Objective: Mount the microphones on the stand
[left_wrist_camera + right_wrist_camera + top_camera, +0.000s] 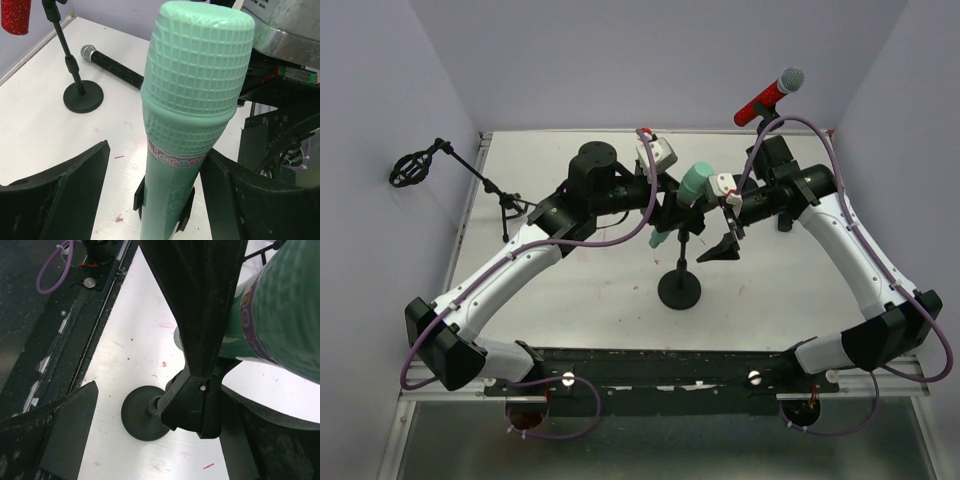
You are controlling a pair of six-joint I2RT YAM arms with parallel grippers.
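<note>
The mint-green microphone [694, 186] sits in the black clip [141, 192] of the middle stand [679, 289]. My left gripper [155, 200] is open with its fingers on either side of the microphone's body [195, 85]; the right finger lies close against it and the left finger is apart. My right gripper [160, 435] is open around the stand's clip joint [196, 407], above the round base [142, 418]. The red microphone [769, 97] is held on a stand at the back right. The black microphone [112, 65] lies on the table and is hidden in the top view.
A stand with an empty spider mount [414, 166] stands at the far left over the table edge. The red microphone's stand base [83, 97] is near the black microphone. Both arms crowd the table's middle. The black base rail [660, 375] runs along the near edge.
</note>
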